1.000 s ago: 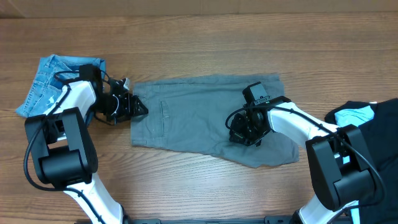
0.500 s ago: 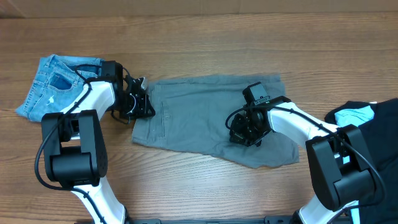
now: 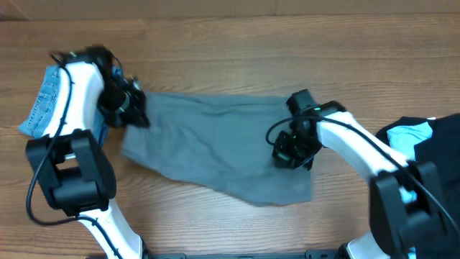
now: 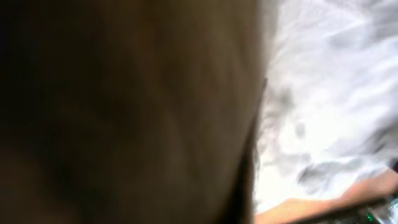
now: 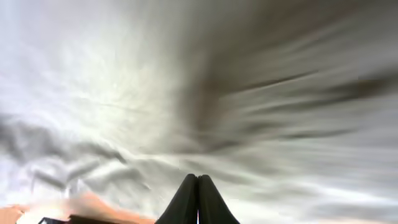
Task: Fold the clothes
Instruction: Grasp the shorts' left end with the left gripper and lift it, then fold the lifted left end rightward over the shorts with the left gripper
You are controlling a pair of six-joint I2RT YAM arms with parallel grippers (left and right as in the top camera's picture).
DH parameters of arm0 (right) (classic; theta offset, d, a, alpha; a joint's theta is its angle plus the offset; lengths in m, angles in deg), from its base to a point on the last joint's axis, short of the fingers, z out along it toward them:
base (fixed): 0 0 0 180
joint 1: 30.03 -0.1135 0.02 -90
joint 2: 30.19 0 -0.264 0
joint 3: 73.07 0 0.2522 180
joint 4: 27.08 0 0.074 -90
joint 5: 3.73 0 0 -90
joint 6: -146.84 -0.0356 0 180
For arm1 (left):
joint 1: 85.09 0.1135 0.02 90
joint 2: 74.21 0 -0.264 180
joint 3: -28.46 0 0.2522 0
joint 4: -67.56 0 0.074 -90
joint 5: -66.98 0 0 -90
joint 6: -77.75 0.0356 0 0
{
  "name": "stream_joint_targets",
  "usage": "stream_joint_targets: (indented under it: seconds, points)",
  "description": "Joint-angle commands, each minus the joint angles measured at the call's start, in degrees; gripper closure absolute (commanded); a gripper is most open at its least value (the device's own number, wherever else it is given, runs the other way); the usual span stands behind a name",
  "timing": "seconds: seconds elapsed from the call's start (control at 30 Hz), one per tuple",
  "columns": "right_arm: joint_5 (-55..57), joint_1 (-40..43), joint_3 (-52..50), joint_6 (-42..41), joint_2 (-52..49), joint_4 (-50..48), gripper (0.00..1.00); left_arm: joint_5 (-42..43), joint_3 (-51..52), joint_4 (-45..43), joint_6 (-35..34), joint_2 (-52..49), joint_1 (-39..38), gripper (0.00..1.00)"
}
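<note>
Clenching left gripper [image 3: 134, 114]: is grasping grey shorts [image 3: 215, 144] at their left corner.
Right gripper [image 3: 291, 155]: clenched, is pinching their right part.
Blue denim [image 3: 44, 108]: is lying far-left.

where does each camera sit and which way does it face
overhead: above the table, facing down on plain grey cotton shorts; both arms, left gripper, right gripper show.
left wrist: on the left arm, close against the blurred shorts; no fingers discernible.
right wrist: faces along its shut fingertips into the shorts.
shared: the shorts.
</note>
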State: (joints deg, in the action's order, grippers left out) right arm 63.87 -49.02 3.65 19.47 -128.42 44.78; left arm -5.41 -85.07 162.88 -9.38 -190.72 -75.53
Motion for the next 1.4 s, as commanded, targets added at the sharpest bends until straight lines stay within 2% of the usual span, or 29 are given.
stream_joint_targets:
  seconds: [0.0,0.07,0.17,0.4,0.57,0.73,0.87,0.97,1.0,1.03,1.1,1.2,1.27,1.37]
  points:
    - [2.6,3.0,3.6,3.4,8.1,1.6,0.96,-7.1,-15.3,7.5,1.4,1.9,-0.7,0.96]
    - [3.3,5.0,3.7,4.3,10.1,2.5,0.96,-7.3,-20.0,10.1,1.4,1.9,-2.4,0.96]
    - [3.3,8.0,3.7,6.4,11.8,4.0,0.96,-7.0,-20.9,11.5,-0.1,1.9,-5.7,0.96]
    - [4.2,11.2,3.7,10.6,12.1,5.6,0.96,-6.3,-20.4,11.4,-8.5,1.7,-20.6,0.96]
    - [5.9,11.2,3.7,10.9,12.1,5.6,0.95,-11.9,-19.9,11.0,-15.5,0.1,-30.8,0.96]
    - [12.0,11.2,3.7,10.8,12.1,6.0,0.94,-12.6,-15.0,9.8,-18.2,-0.3,-37.2,0.96]
    - [12.5,11.2,3.7,10.9,12.1,6.8,0.94,-15.3,-6.4,3.4,-21.3,-0.3,-40.5,0.94]
    - [12.5,11.2,3.7,10.9,12.1,6.8,0.94,-14.0,-1.5,-2.3,-25.7,-0.3,-41.1,0.82]
    - [12.5,11.2,3.7,10.9,12.1,6.8,0.94,-11.8,0.5,-5.5,-27.1,-0.3,-41.4,0.68]
    - [12.6,11.2,3.7,10.9,12.1,6.8,0.94,-10.4,1.2,-7.1,-28.1,-0.3,-41.5,0.61]
    - [13.0,11.2,3.7,10.9,12.1,7.0,0.94,-7.2,1.4,-9.2,-28.4,-0.3,-41.6,0.53]
    - [13.4,11.2,3.7,10.9,12.1,7.4,0.93,-8.0,-0.1,-7.6,-27.4,0.0,-41.0,0.45]
    - [13.2,11.2,3.7,12.1,12.1,7.3,0.9,-8.8,-4.7,-2.8,-26.5,0.0,-38.1,0.4]
    - [10.1,11.2,3.7,16.3,12.1,6.5,0.87,-8.8,-9.5,1.1,-24.1,0.0,-35.3,0.39]
